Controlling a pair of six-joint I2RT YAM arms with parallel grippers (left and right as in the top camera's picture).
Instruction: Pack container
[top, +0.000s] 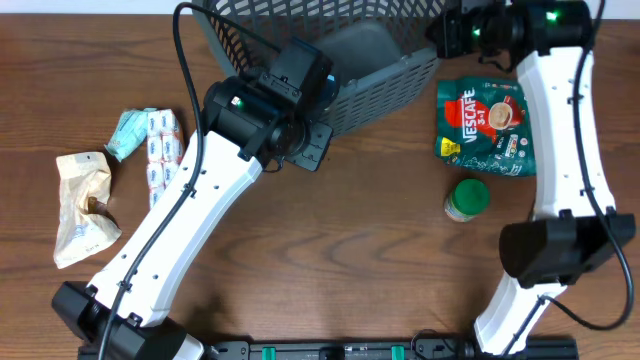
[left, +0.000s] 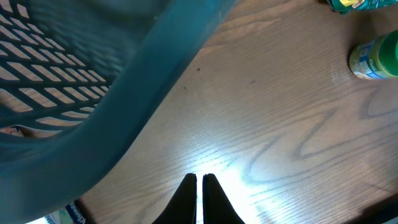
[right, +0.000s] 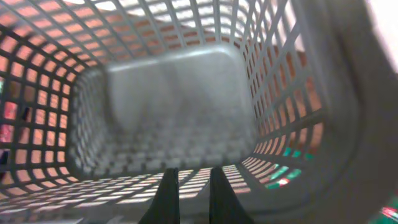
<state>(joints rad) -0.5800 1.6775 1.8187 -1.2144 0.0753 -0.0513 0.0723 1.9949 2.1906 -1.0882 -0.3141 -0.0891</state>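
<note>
Tabletop (top: 350, 250) holds container (top: 372, 55); left jaws beside, right jaws above, both shut empty.

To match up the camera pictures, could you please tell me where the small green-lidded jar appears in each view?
Overhead: the green-lidded jar stands right of centre, just below the Nescafe pouch.
Left wrist: the jar is at the right edge, upper part.
Right wrist: not in it.
Shared landmark: the container shows in all three.
</note>
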